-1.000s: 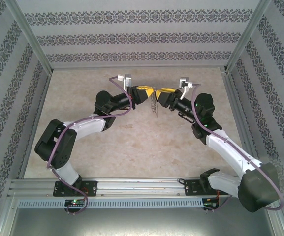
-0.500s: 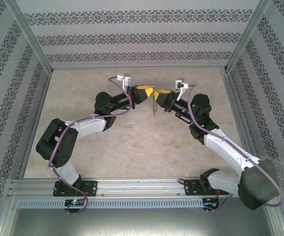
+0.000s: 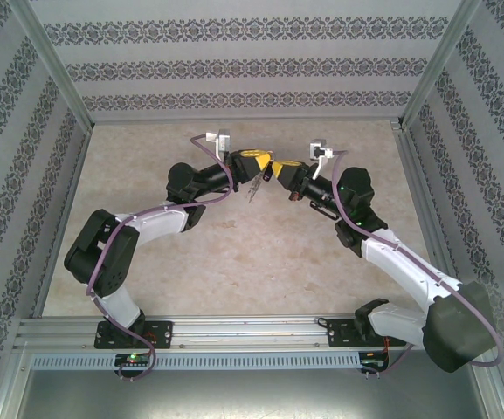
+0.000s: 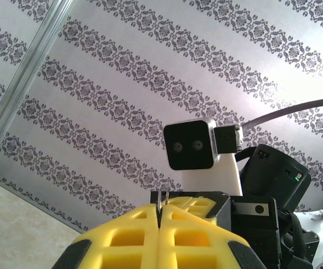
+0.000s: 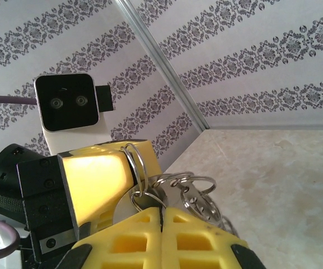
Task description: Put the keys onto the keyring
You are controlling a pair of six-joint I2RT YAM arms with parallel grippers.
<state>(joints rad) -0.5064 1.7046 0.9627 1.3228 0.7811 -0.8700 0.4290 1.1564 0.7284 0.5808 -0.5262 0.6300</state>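
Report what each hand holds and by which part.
Left hand pinches the keyring by a thin wire loop; right hand seems shut on the neighbouring loops.

- We see both arms reaching in from the near edge of the table (image 3: pixel 234 271) and meeting over its far middle: the left gripper (image 3: pixel 264 165) on the left, the right gripper (image 3: pixel 278 168) on the right, tips nearly touching.
- The keyring (image 3: pixel 252 188) hangs under the left gripper's tip, above the tabletop, tilted toward the left arm.
- From the right wrist, we find the keyring's loops bunched between the two grippers, right against the right gripper's fingertips (image 5: pixel 200 232) — one loop wraps the left gripper's finger end.
- The left arm's wrist camera (image 5: pixel 66 103) sits above that finger.
- From the left wrist, the right arm's wrist camera (image 4: pixel 190 144) sits behind the left gripper — the wall (image 4: pixel 122 67) behind it.
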